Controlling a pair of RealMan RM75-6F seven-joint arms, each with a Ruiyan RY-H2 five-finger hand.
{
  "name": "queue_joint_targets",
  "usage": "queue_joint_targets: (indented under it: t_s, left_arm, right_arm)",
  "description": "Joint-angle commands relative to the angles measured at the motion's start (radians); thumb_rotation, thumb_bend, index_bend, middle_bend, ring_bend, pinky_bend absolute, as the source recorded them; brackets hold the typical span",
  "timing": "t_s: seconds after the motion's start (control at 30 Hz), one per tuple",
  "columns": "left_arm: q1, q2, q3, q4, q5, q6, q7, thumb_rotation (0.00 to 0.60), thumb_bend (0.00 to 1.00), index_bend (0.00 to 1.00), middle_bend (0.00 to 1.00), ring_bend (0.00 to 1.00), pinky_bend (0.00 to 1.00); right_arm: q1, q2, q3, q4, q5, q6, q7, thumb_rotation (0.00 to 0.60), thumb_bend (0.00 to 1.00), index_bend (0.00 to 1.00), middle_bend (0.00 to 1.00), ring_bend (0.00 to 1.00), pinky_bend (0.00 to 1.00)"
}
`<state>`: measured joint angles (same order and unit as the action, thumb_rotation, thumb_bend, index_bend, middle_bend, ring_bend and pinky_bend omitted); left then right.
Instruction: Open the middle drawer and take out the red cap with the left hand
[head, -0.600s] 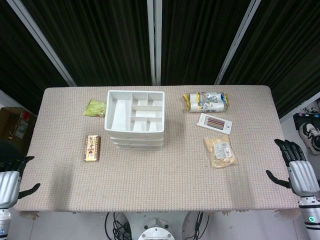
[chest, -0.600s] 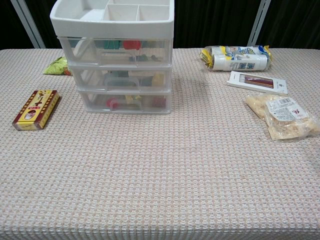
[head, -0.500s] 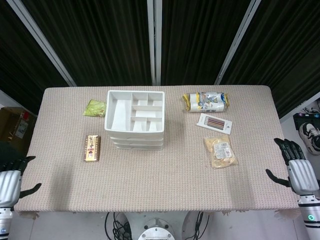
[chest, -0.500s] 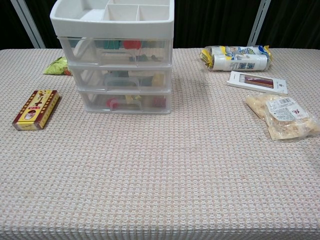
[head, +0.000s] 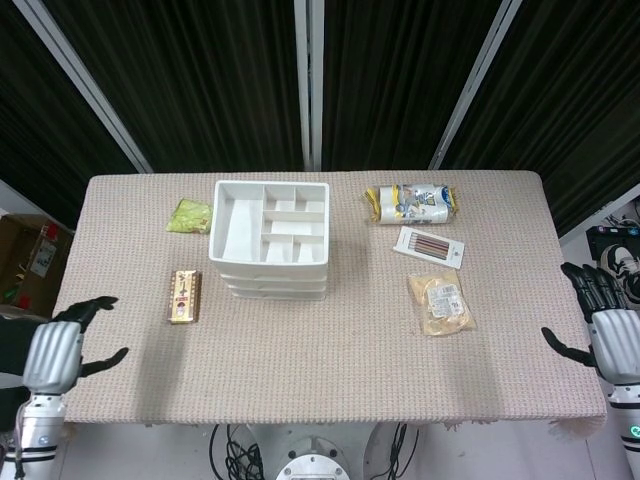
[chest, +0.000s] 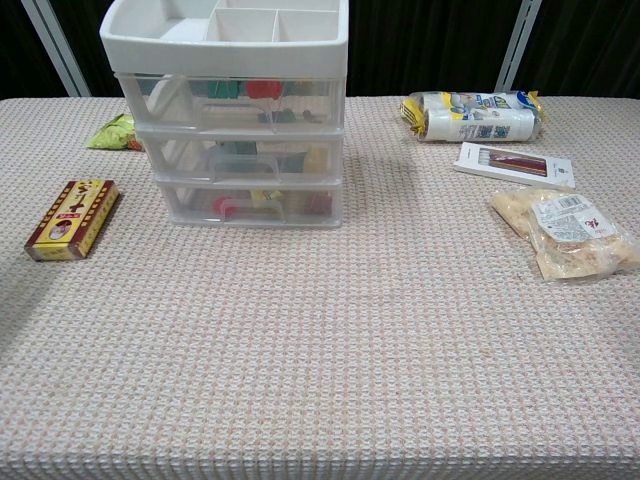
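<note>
The left hand hangs at the table's near-left corner, well apart from the drawer unit, its fingers spread and holding nothing. The right hand sits off the far right edge of the table, even further from the drawer unit, likewise spread and empty. Neither hand shows in the chest view.

Judged from how things lie, the task has hardly begun. The middle drawer is flush with the drawers above and below it, so opening it is not yet done. Through its clear front only pale and greenish shapes can be made out; the red cap cannot be picked out there with any certainty. Red items do show in the top drawer and the bottom drawer, but whether either is a cap is too blurred to tell.

What is left is the whole sequence: bring the left hand across to the front of the drawer unit, hook the middle drawer's handle, draw it open, find the red cap inside and lift it out. The red and yellow box lies just left of the drawer unit, roughly along the left hand's likely path.
</note>
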<state>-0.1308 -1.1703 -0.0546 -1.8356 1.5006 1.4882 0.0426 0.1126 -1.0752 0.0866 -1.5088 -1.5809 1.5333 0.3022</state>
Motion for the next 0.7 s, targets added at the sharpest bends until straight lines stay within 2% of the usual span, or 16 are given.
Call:
queue_joint_targets:
  t_s: [0.03, 0.2, 0.33, 0.5, 0.7]
  left_arm:
    - [-0.102, -0.066, -0.044, -0.080, -0.016, -0.142, -0.159, 0.600, 0.21, 0.35, 0.49, 0.52, 0.82]
    - [-0.207, -0.180, -0.118, -0.117, -0.133, -0.288, -0.335, 0.600, 0.33, 0.39, 0.64, 0.72, 0.99]
    - [-0.257, -0.291, -0.165, -0.106, -0.251, -0.354, -0.414, 0.600, 0.38, 0.38, 0.71, 0.82, 1.00]
    - [-0.293, -0.387, -0.200, -0.091, -0.388, -0.432, -0.514, 0.600, 0.39, 0.31, 0.80, 0.88, 1.00]
    - [-0.285, -0.498, -0.196, -0.048, -0.426, -0.392, -0.529, 0.600, 0.39, 0.22, 0.85, 0.91, 1.00]
  right_arm:
    - [0.001, 0.012, 0.004, -0.009, -0.008, 0.008, 0.002, 0.600, 0.17, 0.00, 0.08, 0.00, 0.04]
    - [0.004, 0.019, 0.002, -0.015, -0.012, 0.008, 0.005, 0.600, 0.17, 0.00, 0.08, 0.00, 0.04]
    - [0.003, 0.015, -0.003, -0.010, -0.009, 0.003, 0.011, 0.600, 0.17, 0.00, 0.08, 0.00, 0.04]
    - [0.001, 0.008, -0.006, 0.000, -0.001, -0.001, 0.018, 0.600, 0.17, 0.00, 0.08, 0.00, 0.04]
    - [0.003, 0.003, -0.009, 0.007, 0.008, -0.014, 0.020, 0.600, 0.17, 0.00, 0.08, 0.00, 0.04]
